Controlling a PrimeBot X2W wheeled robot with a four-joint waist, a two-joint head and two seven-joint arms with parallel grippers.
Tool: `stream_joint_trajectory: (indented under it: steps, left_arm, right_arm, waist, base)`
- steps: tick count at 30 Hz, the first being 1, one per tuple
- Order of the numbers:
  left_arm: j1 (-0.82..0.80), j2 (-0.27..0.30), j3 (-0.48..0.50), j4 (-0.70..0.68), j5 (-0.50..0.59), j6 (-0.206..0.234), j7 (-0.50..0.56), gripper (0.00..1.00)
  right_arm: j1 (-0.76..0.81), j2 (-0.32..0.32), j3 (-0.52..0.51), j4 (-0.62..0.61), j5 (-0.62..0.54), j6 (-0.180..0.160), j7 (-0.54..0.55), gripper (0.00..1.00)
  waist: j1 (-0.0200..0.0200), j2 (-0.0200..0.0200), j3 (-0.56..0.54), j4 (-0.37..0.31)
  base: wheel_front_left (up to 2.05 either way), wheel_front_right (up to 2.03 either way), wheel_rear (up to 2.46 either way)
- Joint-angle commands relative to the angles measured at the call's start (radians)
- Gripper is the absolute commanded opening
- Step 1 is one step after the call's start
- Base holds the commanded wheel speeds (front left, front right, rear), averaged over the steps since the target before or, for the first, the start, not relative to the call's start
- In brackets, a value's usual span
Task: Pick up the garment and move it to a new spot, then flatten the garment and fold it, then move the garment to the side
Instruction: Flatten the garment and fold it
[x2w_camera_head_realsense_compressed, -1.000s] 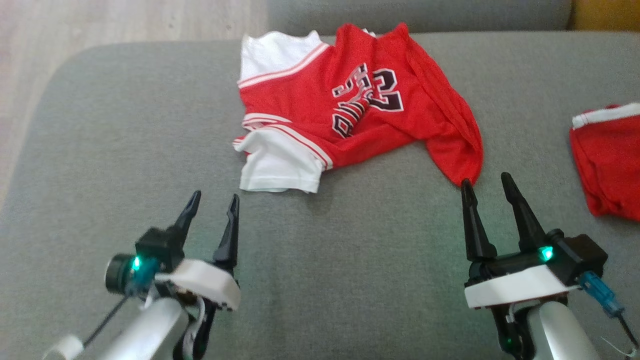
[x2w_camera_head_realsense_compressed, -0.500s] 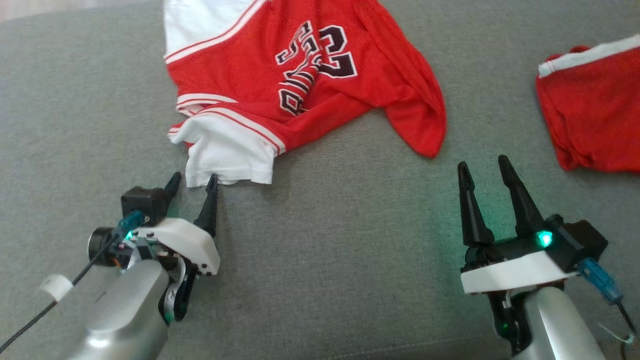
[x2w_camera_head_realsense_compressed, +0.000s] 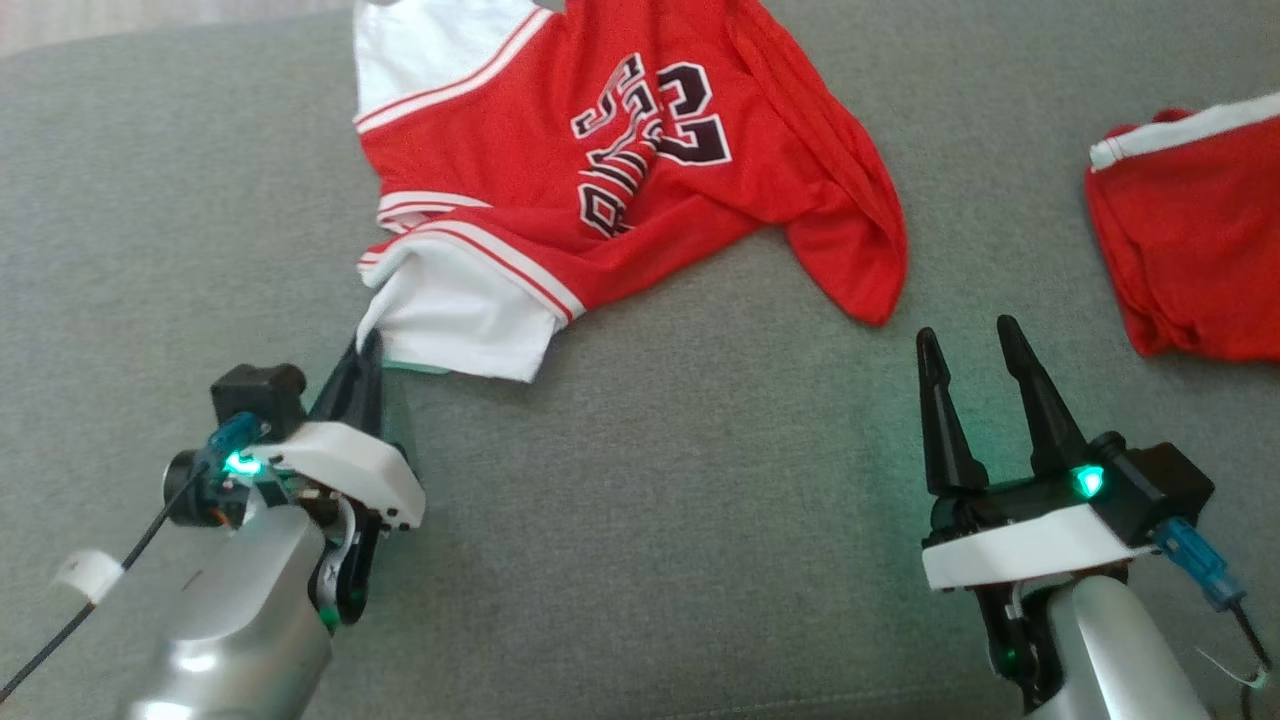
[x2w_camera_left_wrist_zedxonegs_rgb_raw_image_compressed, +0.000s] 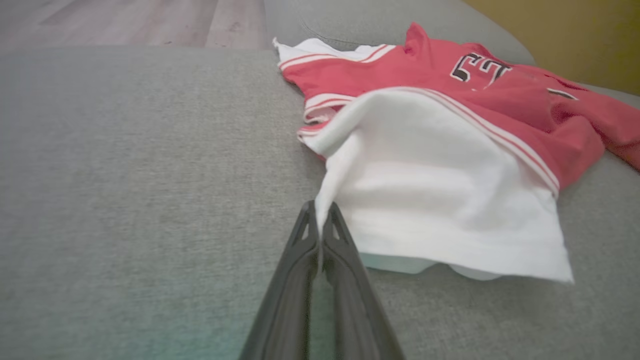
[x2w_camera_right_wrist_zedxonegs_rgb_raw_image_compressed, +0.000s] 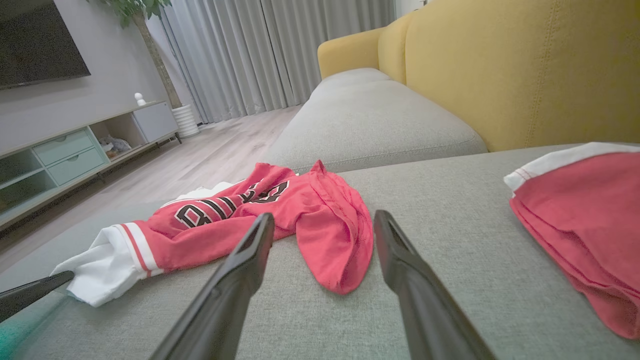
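Nearest me, on the left, the left tool has just snapped shut. A moment ago its two fingers stood apart at the hem of the white sleeve; now they are pressed together with the sleeve's near-left corner pinched between them. The cloth there is drawn into a small peak at the fingertips, so I'd say the grip has taken. On the near right, the right tool hangs with its fingers spread as before, holding nothing, its tips just short of the red tail of the garment. The garment lies crumpled across the middle and far part of the grey sofa seat, number side up, with only that one corner raised. Further right, well apart, sits a second red piece. With one corner secured, the pick-up looks ready to start, though a single-corner lift will likely let the rest trail and bunch.
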Motion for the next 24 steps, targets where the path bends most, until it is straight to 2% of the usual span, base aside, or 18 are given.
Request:
stream_joint_trajectory:
  steps: [1, 8, 18, 23, 24]
  left_arm:
    - [-0.022, 0.026, 0.045, -0.016, -0.01, 0.005, -0.025, 0.0]
    - [0.039, 0.05, 0.11, -0.068, -0.01, 0.059, -0.092, 0.0]
    - [0.161, 0.106, 0.239, -0.239, 0.027, 0.144, -0.104, 0.0]
    - [0.205, 0.11, 0.248, -0.271, 0.067, 0.152, -0.105, 0.0]
    - [0.211, 0.108, 0.237, -0.268, 0.072, 0.15, -0.101, 0.52]
  right_arm:
    - [-0.018, -0.002, 0.016, -0.023, 0.0, 0.007, -0.011, 1.0]
    - [0.004, -0.002, 0.002, -0.013, -0.01, 0.007, -0.012, 1.0]
    - [0.025, -0.002, 0.018, -0.017, -0.018, 0.007, 0.002, 1.0]
    - [0.036, -0.002, 0.027, -0.019, -0.019, 0.007, 0.012, 1.0]
    - [0.038, -0.002, 0.028, -0.019, -0.019, 0.007, 0.014, 1.0]
  waist:
    - [0.0, 0.0, -0.016, 0.016]
    - [0.0, 0.0, -0.075, 0.087]
    - [0.0, 0.0, -0.121, 0.156]
    - [0.0, 0.0, -0.137, 0.162]
    - [0.0, 0.0, -0.14, 0.163]
  base:
    - [0.0, 0.0, 0.0]
    - [0.0, 0.0, 0.0]
    - [0.0, 0.0, 0.0]
    - [0.0, 0.0, 0.0]
    - [0.0, 0.0, 0.0]
